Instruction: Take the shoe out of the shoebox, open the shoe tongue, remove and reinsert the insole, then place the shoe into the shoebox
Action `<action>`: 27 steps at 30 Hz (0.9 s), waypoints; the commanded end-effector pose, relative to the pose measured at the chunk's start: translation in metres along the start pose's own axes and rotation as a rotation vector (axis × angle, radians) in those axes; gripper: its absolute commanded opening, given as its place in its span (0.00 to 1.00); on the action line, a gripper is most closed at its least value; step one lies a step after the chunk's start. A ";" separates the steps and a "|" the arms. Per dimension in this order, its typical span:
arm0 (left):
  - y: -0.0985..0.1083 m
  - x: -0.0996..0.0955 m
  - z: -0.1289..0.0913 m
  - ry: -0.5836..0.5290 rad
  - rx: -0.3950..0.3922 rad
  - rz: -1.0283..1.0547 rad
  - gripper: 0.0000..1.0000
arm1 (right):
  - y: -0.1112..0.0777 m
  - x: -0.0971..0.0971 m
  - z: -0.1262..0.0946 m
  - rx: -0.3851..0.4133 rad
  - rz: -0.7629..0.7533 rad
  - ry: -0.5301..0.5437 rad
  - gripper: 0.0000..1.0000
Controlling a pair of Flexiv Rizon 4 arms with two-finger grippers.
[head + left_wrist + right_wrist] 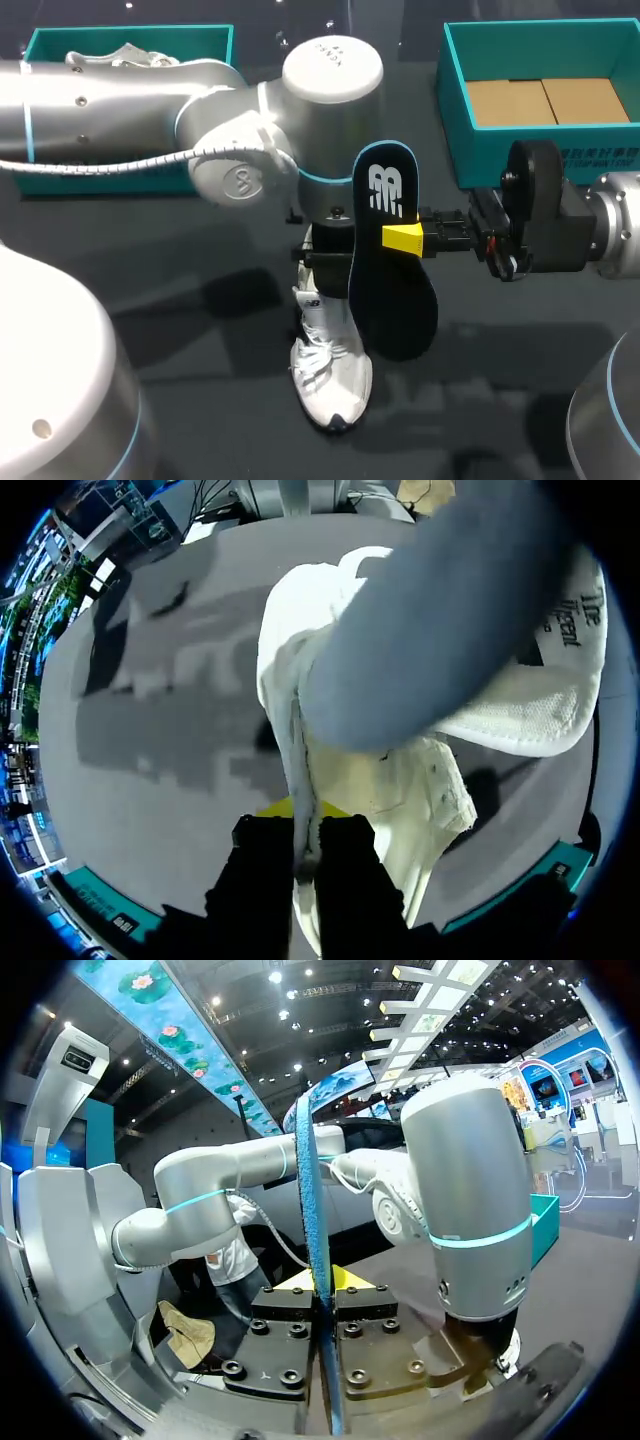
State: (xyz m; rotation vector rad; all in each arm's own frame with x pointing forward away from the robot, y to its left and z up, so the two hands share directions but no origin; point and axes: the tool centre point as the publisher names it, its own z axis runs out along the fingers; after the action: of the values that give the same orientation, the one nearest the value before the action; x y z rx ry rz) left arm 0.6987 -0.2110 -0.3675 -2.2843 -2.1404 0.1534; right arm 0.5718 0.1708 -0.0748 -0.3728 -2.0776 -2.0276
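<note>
While the left claw (303,825) is clamped on a thin white edge of the shoe (330,375), the shoe itself sits near the middle of the dark tabletop (180,300), outside both boxes, its toe pointing to the near edge. Whether the sole lies flat or only the toe touches down, I cannot tell. From the left wrist, the two black fingers stand close together with white fabric pinched between them, and a sliver of yellow tip shows beside it. The left arm (150,100) comes in from the left and bends down over the shoe's heel end.

The right claw (322,1285) grips the insole (395,290) from two sides and holds it upright, just beside the left claw and above the shoe. The insole is dark navy with a white mark near its upper end. From the right wrist it appears edge-on, a narrow blue strip rising between the fingers. From the left wrist it is a broad grey shape hanging over the shoe's opening. The right arm (600,230) reaches in level from the right.

At the tabletop's far edge stand two teal boxes, well apart. The left shoebox (130,32) holds another shoe (120,55) (pale, partly hidden by the left arm). The right shoebox (452,100) shows a brown cardboard floor.
</note>
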 end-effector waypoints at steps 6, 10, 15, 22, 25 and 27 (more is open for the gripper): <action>0.004 -0.007 0.011 -0.032 -0.005 -0.002 0.00 | 0.000 -0.001 0.002 0.000 0.001 -0.001 0.00; 0.006 -0.009 0.005 -0.065 -0.002 -0.004 0.34 | 0.000 -0.001 0.002 0.000 0.001 -0.001 0.00; 0.009 -0.012 -0.010 -0.128 0.007 -0.016 0.87 | 0.000 -0.001 0.002 0.000 0.001 -0.001 0.00; 0.012 -0.015 -0.056 -0.261 0.019 -0.010 1.00 | 0.000 -0.001 0.002 0.000 0.001 -0.001 0.00; 0.013 -0.019 -0.079 -0.346 0.015 -0.005 1.00 | 0.000 -0.001 0.002 0.000 0.001 -0.001 0.00; 0.013 -0.023 -0.093 -0.407 0.018 -0.009 1.00 | 0.000 -0.001 0.002 0.000 0.001 -0.001 0.00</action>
State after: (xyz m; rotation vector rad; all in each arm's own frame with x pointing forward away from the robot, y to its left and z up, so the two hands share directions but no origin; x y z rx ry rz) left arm 0.7200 -0.2486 -0.2953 -2.3720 -2.2682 0.5742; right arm 0.5718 0.1708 -0.0748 -0.3728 -2.0776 -2.0276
